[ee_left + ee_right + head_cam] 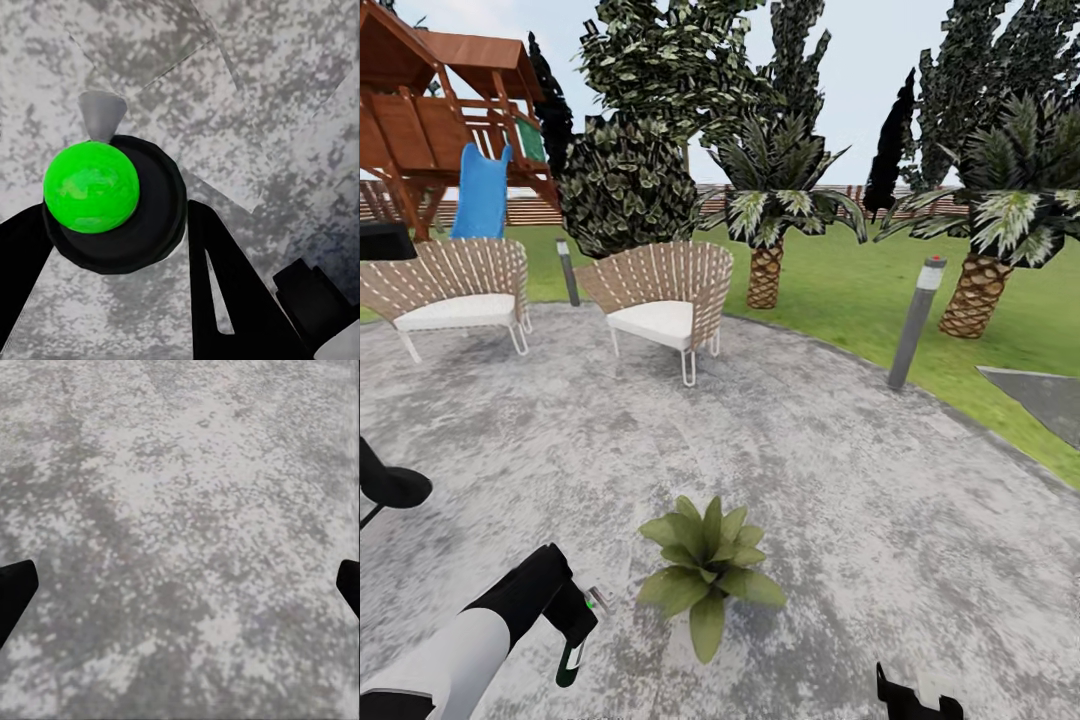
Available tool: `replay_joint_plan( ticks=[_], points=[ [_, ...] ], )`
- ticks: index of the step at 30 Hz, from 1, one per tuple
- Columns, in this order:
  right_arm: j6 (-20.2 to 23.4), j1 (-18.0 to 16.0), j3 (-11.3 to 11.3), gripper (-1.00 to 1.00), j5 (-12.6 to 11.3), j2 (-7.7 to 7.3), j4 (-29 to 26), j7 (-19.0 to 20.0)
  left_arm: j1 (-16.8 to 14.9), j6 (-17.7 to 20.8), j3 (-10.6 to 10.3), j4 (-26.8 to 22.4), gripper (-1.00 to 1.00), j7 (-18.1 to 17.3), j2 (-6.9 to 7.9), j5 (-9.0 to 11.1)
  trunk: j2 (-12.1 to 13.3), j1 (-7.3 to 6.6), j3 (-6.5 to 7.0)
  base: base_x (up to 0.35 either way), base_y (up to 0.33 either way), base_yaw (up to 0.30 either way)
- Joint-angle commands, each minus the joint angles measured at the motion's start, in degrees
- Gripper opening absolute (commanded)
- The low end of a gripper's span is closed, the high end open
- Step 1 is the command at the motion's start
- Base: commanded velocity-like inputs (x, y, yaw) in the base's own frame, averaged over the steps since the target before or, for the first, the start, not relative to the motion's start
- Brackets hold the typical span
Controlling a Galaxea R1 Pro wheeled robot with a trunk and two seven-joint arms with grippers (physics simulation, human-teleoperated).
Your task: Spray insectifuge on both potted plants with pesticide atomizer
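Observation:
One potted plant (705,566), a low rosette of pointed green leaves, stands on the grey patio (840,470) just ahead of me; its pot is hidden under the leaves. My left gripper (574,622) is shut on the pesticide atomizer (571,658), which hangs a short way left of the plant. In the left wrist view the atomizer (120,214) looks dark and round, with a bright green cap and a grey nozzle, between the two black fingers (225,289) of the left gripper (116,216). My right gripper (916,703) is low at the right, and the right gripper (180,589) is open over bare paving. The insectifuge is out of view.
Two wicker chairs (665,300) (452,290) stand at the patio's far side. Grey bollard lamps (916,322) (567,272) mark its edge. Beyond lie lawn (840,290), two palms (765,250) (980,280), a dark bush (622,190) and a wooden play frame with a blue slide (480,190).

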Motion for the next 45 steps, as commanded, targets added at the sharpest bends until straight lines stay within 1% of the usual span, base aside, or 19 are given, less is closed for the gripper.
replay_joint_plan(
  ticks=[1, 7, 9, 10, 12, 13, 15, 16, 17, 18, 20, 22, 23, 24, 26, 29, 35, 42, 45],
  points=[
    [-0.11, -0.04, 0.5, 1.0, -0.18, -0.01, 0.0, -0.38, 0.02, 0.09, -0.14, -0.15, -1.0, -0.41, 0.03, -0.33, -0.02, -0.03, -0.05, -0.051, 0.311, -0.172],
    [-0.18, -0.04, 0.5, 1.0, -0.18, -0.01, 0.0, -0.41, 0.02, 0.07, -0.14, -0.15, -1.0, -0.45, 0.03, -0.33, -0.02, -0.03, -0.05, 0.054, 0.313, -0.035],
    [-0.18, -0.04, 0.5, 1.0, -0.18, -0.01, 0.0, -0.38, -0.03, -0.01, -0.37, -0.37, -1.0, -0.43, -0.13, -0.33, -0.02, -0.03, -0.04, 0.026, 0.024, -0.247],
    [-0.18, -0.04, 0.5, 1.0, -0.18, -0.01, 0.0, -0.4, -0.25, -0.01, -0.52, -0.89, -1.0, -0.58, -0.46, -0.36, -0.02, -0.03, -0.04, 0.01, 0.009, -0.187],
    [-0.18, -0.04, 0.5, 1.0, -0.18, -0.01, 0.0, -0.38, -1.05, 0.49, -0.8, -3.57, -1.0, -1.18, -1.46, -0.77, -0.02, -0.03, -0.04, 0.002, 0.001, -0.028],
    [-0.18, -0.04, 0.5, 1.0, -0.18, -0.01, 0.0, -0.38, -1.51, 0.58, -0.83, -4.0, -1.0, -1.4, -1.67, -0.84, -0.02, -0.03, -0.04, 0.001, 0.001, -0.01],
    [-0.18, -0.04, 0.5, 1.0, -0.18, -0.01, 0.0, -0.4, -3.67, 0.74, -0.92, -4.7, -1.0, -3.65, -2.01, -1.09, -0.02, -0.03, -0.04, 0.0, 0.0, -0.004],
    [-0.18, -0.04, 0.5, 1.0, -0.18, -0.01, 0.0, -0.4, -5.17, 0.8, -0.98, -4.86, -1.0, -6.13, -2.15, -1.62, -0.02, -0.03, -0.04, 0.0, 0.0, -0.001],
    [-0.18, -0.04, 0.5, 1.0, -0.18, -0.02, 0.0, -0.41, -6.1, 0.83, -1.0, -4.92, -1.0, -7.86, -2.2, -2.59, -0.02, -0.03, -0.04, 0.0, 0.0, 0.0],
    [-0.18, -0.04, 0.5, 1.0, -0.18, -0.06, 0.0, -0.42, -6.72, 0.85, -1.18, -4.93, -1.0, -9.22, -2.22, -4.13, -0.02, -0.03, -0.04, 0.0, 0.0, 0.0],
    [-0.18, -0.04, 0.5, 1.0, -0.18, -0.07, 0.0, -0.4, -7.08, 0.86, -1.53, -4.67, -1.0, -10.63, -2.16, -7.02, -0.02, -0.03, -0.04, 0.0, 0.0, 0.0],
    [-0.18, -0.04, 0.5, 1.0, -0.18, -0.07, 0.0, -0.4, -6.79, 0.61, -1.95, -4.23, -1.0, -11.88, -1.87, -9.67, -0.02, -0.03, -0.04, 0.0, 0.0, 0.0],
    [-0.18, -0.04, 0.5, 1.0, -0.16, -0.06, 0.0, -0.39, -6.7, 0.46, -1.99, -4.19, -1.0, -12.02, -1.7, -10.09, -0.02, -0.03, -0.04, 0.0, 0.0, 0.0],
    [-0.18, -0.04, 0.5, 1.0, -0.16, -0.09, 0.0, -0.38, -5.79, 0.05, -2.06, -3.8, -1.0, -12.31, -1.16, -10.65, -0.02, -0.03, -0.04, 0.0, 0.0, 0.0],
    [-0.18, -0.04, 0.55, 1.0, -0.16, -0.09, 0.0, -0.38, -3.07, -0.13, -2.07, -3.77, -1.0, -12.41, -1.12, -10.78, -0.02, -0.03, -0.04, 0.0, 0.0, 0.0],
    [-0.18, -0.04, 0.58, 1.0, -0.15, -0.06, 0.0, -0.38, -1.7, -0.18, -1.97, -3.84, -1.0, -12.37, -1.2, -10.74, -0.02, -0.03, -0.04, 0.0, 0.0, -0.006],
    [-0.18, -0.04, 0.59, 1.0, -0.1, -0.03, 0.0, -0.38, -1.56, -0.11, -1.8, -4.55, -1.0, -12.3, -1.28, -10.96, -0.02, -0.03, -0.04, 0.049, 0.198, -0.238],
    [-0.18, -0.04, 0.59, 1.0, -0.11, -0.02, 0.0, -0.38, -1.84, 0.16, -1.79, -4.63, -1.0, -12.36, -1.38, -10.96, -0.02, -0.03, -0.04, 0.208, 0.271, -0.285],
    [-0.18, -0.04, 0.59, 1.0, -0.12, -0.01, 0.0, -0.38, -1.97, 0.16, -1.8, -4.71, -1.0, -12.35, -1.83, -10.9, -0.02, -0.03, -0.04, 0.132, 0.142, -0.07]
  ],
)
